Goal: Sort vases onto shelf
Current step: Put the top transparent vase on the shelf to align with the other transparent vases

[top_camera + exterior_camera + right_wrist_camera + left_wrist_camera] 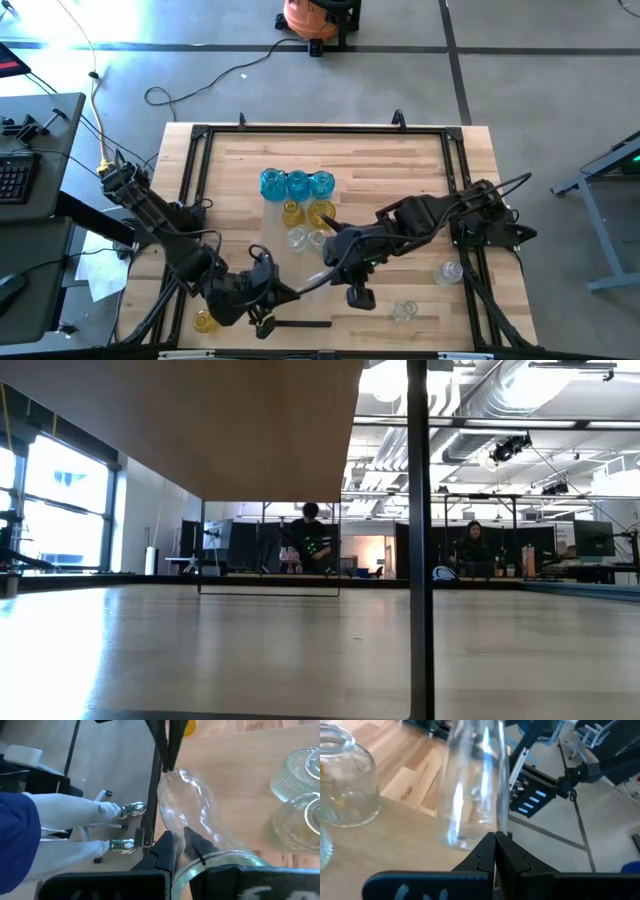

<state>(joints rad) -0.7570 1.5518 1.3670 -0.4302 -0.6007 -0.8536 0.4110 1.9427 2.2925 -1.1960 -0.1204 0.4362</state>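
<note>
Vases (297,185) carry no readable writing or labels.

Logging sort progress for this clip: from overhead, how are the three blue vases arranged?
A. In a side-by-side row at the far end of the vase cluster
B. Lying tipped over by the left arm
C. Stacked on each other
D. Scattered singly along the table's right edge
A: the high view shows the three blue vases standing side by side, with the yellow vases just nearer the arms.
</note>
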